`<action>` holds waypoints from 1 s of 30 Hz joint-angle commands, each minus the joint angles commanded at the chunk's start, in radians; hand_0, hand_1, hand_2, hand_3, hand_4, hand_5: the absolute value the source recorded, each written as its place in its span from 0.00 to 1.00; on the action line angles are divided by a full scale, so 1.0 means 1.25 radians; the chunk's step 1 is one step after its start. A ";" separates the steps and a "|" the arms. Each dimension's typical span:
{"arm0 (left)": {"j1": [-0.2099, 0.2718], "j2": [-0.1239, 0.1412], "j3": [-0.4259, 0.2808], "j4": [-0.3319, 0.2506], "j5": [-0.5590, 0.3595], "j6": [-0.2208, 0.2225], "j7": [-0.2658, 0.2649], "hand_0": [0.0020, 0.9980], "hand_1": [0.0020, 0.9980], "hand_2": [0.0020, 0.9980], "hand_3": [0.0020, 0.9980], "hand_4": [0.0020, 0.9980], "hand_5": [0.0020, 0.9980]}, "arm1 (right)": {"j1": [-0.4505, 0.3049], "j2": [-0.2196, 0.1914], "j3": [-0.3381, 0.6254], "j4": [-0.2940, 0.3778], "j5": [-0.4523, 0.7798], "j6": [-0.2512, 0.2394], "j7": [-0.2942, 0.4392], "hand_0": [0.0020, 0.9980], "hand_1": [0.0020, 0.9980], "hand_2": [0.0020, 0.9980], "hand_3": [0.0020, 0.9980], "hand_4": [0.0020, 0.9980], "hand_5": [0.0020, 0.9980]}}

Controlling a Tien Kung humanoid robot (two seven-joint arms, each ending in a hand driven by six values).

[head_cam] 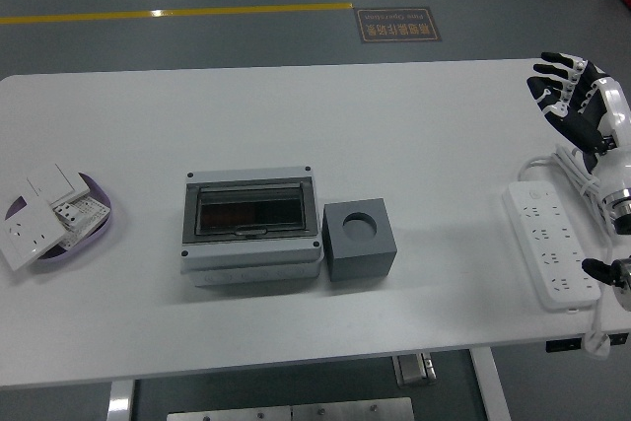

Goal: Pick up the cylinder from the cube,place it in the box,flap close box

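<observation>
Head view: the right hand [572, 96] is held above the table's [444, 125] far right edge, fingers spread and empty. The cube sits empty, just beside the closed box [251, 224].

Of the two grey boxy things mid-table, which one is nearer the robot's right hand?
The cube, the smaller dark grey block with a round recess on top. It sits right of the box, toward the open right hand at the table's far right.
</observation>
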State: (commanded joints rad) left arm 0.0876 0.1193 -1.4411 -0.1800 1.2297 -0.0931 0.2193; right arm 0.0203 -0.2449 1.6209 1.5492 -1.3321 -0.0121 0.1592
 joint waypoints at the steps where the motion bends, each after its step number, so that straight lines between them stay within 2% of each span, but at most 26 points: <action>1: 0.002 0.001 0.000 0.000 0.000 0.000 0.000 0.64 0.67 0.66 0.70 0.76 0.32 | -0.002 0.000 -0.002 -0.001 0.004 0.002 0.004 0.75 0.69 0.73 0.74 0.84 0.39; 10: 0.018 0.004 0.012 0.000 -0.009 -0.001 -0.001 0.64 0.67 0.66 0.70 0.75 0.31 | -0.024 -0.002 -0.026 -0.015 0.048 0.008 0.033 0.75 0.69 0.72 0.74 0.85 0.39; 20: 0.043 0.005 0.024 0.000 -0.020 -0.002 -0.004 0.64 0.67 0.66 0.70 0.75 0.32 | -0.006 0.006 -0.072 -0.022 0.064 -0.003 0.048 0.74 0.68 0.72 0.73 0.85 0.40; 30: 0.071 0.010 0.071 0.000 -0.051 -0.008 -0.027 0.64 0.67 0.66 0.70 0.75 0.31 | 0.003 0.013 -0.118 -0.015 0.081 -0.004 0.057 0.74 0.68 0.71 0.72 0.86 0.41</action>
State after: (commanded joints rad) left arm 0.1766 0.1320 -1.3520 -0.1800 1.1658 -0.1034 0.1858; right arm 0.0245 -0.2286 1.4729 1.5308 -1.2308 -0.0176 0.2303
